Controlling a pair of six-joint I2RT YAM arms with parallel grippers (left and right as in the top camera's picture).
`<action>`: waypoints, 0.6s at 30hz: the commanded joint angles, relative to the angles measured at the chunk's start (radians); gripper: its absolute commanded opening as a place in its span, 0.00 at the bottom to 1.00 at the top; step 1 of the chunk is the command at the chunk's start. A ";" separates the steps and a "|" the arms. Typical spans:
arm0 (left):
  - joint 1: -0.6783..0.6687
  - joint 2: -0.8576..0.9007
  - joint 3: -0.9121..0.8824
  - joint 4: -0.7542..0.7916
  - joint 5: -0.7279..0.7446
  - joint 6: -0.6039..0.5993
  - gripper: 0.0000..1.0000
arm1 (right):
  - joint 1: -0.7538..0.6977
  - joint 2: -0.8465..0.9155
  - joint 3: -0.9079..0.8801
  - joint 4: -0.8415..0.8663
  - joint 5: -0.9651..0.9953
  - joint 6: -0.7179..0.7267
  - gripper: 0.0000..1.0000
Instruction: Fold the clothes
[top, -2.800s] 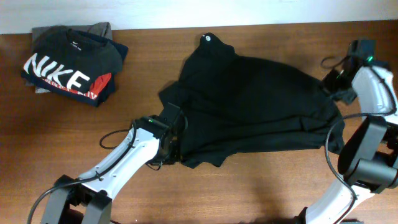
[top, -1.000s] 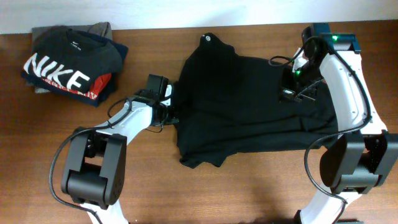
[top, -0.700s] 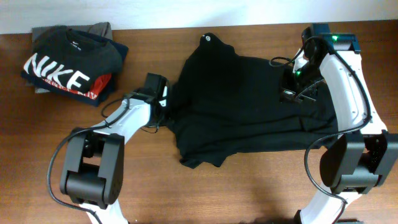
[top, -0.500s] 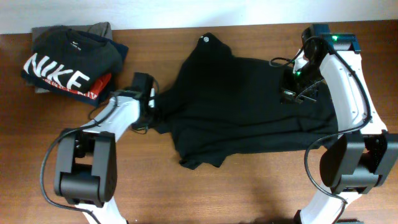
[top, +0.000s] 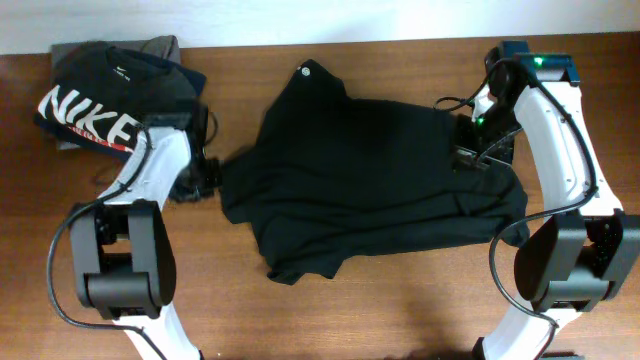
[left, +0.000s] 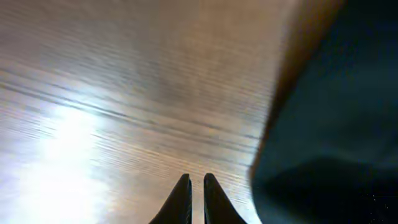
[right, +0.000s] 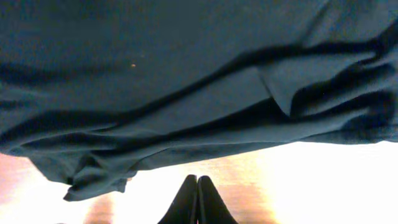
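Observation:
The clothes (top: 370, 170), a plain black top, lie spread and rumpled on the table, with the white round neck tag (top: 306, 72) at the far edge. My left gripper (top: 205, 180) is low at the top's left edge. In the left wrist view its fingers (left: 193, 182) are almost together over bare wood with nothing visible between them, and the black fabric (left: 336, 124) lies just to their right. My right gripper (top: 468, 158) hovers over the top's right part. In the right wrist view its fingers (right: 198, 180) are shut and empty, with the fabric (right: 155, 56) beyond them.
A stack of folded garments topped by a black NIKE T-shirt (top: 110, 100) sits at the far left corner, close behind my left arm. The wooden table (top: 400, 310) shows bare in front of the top.
My left gripper has swept left towards the folded stack. The whole black top has slid left with it and its right edge has pulled in. The right arm has risen and moved left, then stayed still.

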 joint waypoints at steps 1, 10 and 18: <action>-0.005 -0.004 0.148 -0.101 -0.032 0.008 0.09 | 0.008 -0.027 0.017 -0.023 0.097 0.041 0.04; -0.092 -0.102 0.321 -0.306 0.002 0.008 0.09 | 0.008 -0.064 0.017 -0.049 0.106 0.064 0.04; -0.204 -0.246 0.321 -0.388 0.002 -0.038 0.27 | 0.019 -0.225 -0.011 -0.148 0.178 0.064 0.04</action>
